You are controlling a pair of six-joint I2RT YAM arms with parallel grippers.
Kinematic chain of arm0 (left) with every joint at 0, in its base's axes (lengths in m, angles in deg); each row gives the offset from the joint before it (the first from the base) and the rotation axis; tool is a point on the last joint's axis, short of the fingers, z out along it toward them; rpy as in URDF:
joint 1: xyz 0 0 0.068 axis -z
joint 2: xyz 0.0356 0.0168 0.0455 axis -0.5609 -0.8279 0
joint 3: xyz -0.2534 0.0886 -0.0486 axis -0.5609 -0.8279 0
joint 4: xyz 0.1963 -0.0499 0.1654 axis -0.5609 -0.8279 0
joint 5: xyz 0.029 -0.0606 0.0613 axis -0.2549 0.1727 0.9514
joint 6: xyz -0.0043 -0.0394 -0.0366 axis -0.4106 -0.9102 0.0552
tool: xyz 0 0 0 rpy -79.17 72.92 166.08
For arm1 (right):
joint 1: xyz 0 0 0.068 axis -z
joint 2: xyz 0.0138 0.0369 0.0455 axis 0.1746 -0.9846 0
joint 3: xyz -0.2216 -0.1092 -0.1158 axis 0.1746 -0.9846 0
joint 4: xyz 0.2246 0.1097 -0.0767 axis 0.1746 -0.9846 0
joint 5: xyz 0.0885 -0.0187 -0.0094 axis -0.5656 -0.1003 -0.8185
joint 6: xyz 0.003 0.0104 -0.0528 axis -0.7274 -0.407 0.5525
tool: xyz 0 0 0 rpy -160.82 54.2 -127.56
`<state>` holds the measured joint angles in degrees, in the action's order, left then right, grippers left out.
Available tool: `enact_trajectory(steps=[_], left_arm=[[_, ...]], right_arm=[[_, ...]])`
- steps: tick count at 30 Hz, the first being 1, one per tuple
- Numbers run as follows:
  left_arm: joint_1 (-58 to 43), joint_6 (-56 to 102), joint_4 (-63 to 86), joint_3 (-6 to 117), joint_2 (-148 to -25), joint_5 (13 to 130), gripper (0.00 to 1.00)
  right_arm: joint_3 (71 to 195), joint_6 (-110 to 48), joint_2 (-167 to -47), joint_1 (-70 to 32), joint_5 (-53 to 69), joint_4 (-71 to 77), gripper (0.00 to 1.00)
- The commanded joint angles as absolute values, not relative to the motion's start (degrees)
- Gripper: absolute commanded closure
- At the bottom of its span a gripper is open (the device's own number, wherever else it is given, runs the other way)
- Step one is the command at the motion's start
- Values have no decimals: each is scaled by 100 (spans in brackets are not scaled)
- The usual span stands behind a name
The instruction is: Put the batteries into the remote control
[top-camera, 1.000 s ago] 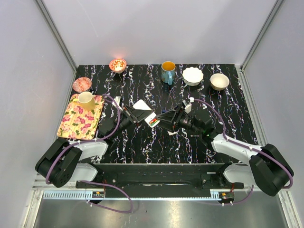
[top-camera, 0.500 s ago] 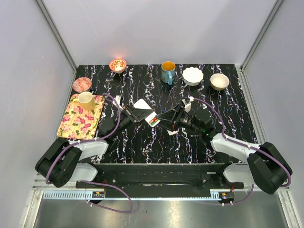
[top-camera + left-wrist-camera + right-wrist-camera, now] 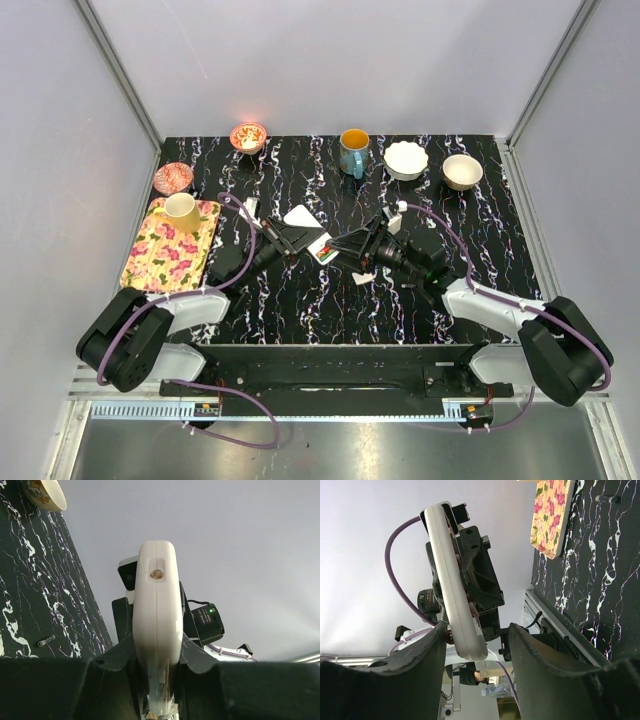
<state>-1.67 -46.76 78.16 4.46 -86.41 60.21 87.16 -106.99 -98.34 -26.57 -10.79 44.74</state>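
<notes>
My left gripper (image 3: 306,243) is shut on the white remote control (image 3: 321,250) and holds it above the table's middle. In the left wrist view the remote (image 3: 156,625) stands edge-on between the jaws. In the right wrist view the remote (image 3: 451,580) slants down, and its lower end lies between my open right gripper's (image 3: 477,647) fingers. A small red round spot shows beside that end, and I cannot tell what it is. My right gripper (image 3: 347,246) sits just right of the remote. Two slim dark batteries lie on the table, one showing in each wrist view (image 3: 607,499).
The remote's far end sticks out past the left gripper's fingers, and a small white bit (image 3: 366,277) lies under the right wrist. A floral tray (image 3: 165,255) with a yellow cup stands at the left. Bowls (image 3: 406,160) and a blue mug (image 3: 353,150) line the back.
The right gripper has edged left toward the remote's end. The left gripper has shifted the remote slightly up and back.
</notes>
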Motion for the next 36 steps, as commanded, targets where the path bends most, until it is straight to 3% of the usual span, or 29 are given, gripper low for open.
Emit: enact_trajectory(steps=[1,17,24,25,32,33,35,36], left_arm=[[-98,-4816,10464,986,-8585,6244,100],[-72,-4790,10464,1074,-8664,6341,100],[-63,-4755,10456,863,-8682,6447,100],[-63,-4764,10464,837,-8690,6455,100],[-63,-4764,10456,687,-8743,6438,100],[-63,-4764,10456,644,-8752,6429,100],[-63,-4764,10429,591,-8778,6429,100],[-63,-4755,10421,538,-8770,6429,100]], right_arm=[[8737,-10533,-10003,-2730,-1364,4183,44],[8746,-10489,-10082,-2739,-1347,4086,63],[9035,-9971,-9801,-2739,-1162,3244,89],[9097,-9796,-9774,-2739,-1101,2920,100],[9730,-8749,-9432,-2730,-758,1371,100],[9739,-8740,-9396,-2739,-749,1370,91],[9765,-8740,-9300,-2739,-723,1379,64],[9774,-8766,-9291,-2739,-714,1379,58]])
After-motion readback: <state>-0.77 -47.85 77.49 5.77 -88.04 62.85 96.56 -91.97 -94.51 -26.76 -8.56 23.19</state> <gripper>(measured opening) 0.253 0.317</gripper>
